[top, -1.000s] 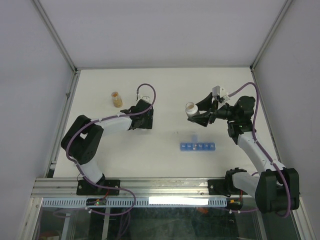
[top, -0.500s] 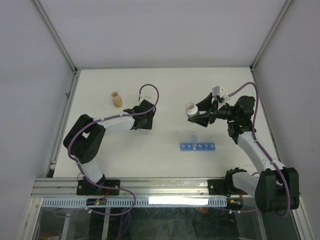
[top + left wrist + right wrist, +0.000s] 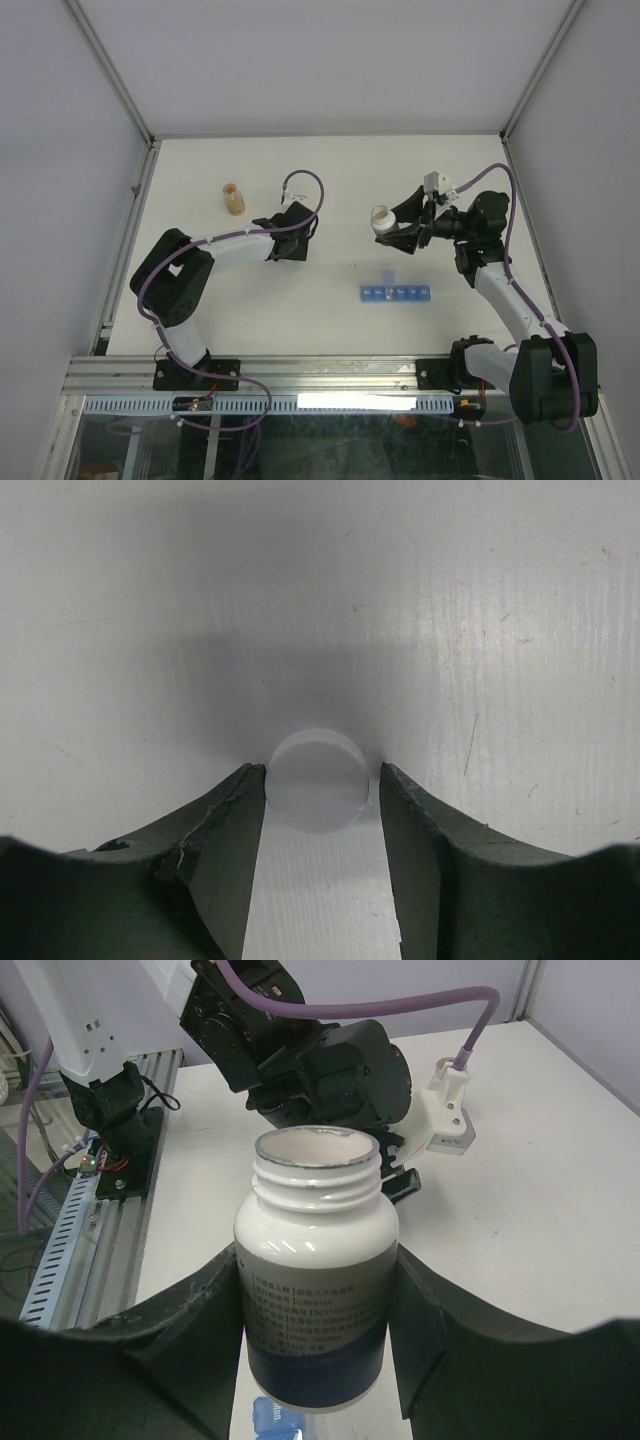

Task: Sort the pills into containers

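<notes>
My left gripper [image 3: 322, 780] is low over the table with a flat round white cap [image 3: 320, 780] between its fingertips, closing on it. From above the gripper [image 3: 285, 240] hides the cap. My right gripper [image 3: 318, 1265] is shut on an uncapped white bottle [image 3: 316, 1260] with a blue-banded label, held upright above the table [image 3: 383, 217]. The blue pill-organizer strip [image 3: 396, 293] lies below it with one lid raised, and its end shows under the bottle [image 3: 272, 1422]. No pills show, and the inside of the bottle is partly visible.
A small clear bottle with orange contents [image 3: 233, 198] stands at the back left of the white table [image 3: 330, 170]. Metal frame posts and walls border the table on the left, the right and the back.
The left wrist has shifted slightly right and away from the base. The right arm and its bottle have not moved.
</notes>
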`<state>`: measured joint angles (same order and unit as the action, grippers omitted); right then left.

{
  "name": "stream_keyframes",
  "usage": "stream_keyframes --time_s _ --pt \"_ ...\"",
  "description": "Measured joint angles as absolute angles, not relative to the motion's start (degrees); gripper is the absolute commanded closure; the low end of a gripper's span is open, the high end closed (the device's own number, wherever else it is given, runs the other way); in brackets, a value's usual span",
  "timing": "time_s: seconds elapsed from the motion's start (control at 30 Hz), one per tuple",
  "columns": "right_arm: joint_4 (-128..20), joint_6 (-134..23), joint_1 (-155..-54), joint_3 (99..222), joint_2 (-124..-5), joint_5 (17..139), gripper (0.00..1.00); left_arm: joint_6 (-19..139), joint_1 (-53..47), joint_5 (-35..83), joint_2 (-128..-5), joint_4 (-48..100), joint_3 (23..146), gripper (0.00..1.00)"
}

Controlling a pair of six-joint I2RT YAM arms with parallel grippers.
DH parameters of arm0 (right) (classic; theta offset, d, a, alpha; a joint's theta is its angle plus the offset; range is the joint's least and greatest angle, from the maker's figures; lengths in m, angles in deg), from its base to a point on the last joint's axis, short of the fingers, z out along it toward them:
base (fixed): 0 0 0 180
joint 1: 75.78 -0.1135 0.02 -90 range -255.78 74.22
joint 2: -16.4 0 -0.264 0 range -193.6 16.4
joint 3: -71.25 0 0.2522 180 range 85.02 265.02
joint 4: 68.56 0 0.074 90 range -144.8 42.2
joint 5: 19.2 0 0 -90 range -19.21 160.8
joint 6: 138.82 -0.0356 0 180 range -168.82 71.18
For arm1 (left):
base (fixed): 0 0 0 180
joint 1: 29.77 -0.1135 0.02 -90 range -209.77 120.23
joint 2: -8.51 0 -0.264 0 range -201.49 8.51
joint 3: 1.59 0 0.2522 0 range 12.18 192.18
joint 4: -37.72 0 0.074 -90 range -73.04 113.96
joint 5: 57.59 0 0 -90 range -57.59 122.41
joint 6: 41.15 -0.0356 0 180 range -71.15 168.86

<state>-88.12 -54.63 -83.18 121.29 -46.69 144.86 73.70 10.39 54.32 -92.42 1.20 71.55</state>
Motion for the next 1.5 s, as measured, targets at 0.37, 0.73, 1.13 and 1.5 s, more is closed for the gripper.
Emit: stream_keyframes --time_s 0.37,0.73,1.13,1.5 --pt "-88.1 -54.6 -83.1 121.3 -47.0 145.1 1.0 73.8 10.7 54.6 -92.4 0.8 71.7 0.68" --pt "-64.9 -39.5 -83.1 128.4 -48.1 148.8 1.0 73.6 10.8 31.1 -71.6 16.8 59.2 0.7" --pt "-42.1 -25.3 -86.2 135.8 -49.0 144.8 1.0 81.2 8.4 5.4 -62.7 39.8 60.0 0.7" --pt "-31.8 -15.7 -92.5 137.5 -49.0 138.0 1.0 84.9 8.4 -4.2 -67.0 43.4 63.5 0.71"
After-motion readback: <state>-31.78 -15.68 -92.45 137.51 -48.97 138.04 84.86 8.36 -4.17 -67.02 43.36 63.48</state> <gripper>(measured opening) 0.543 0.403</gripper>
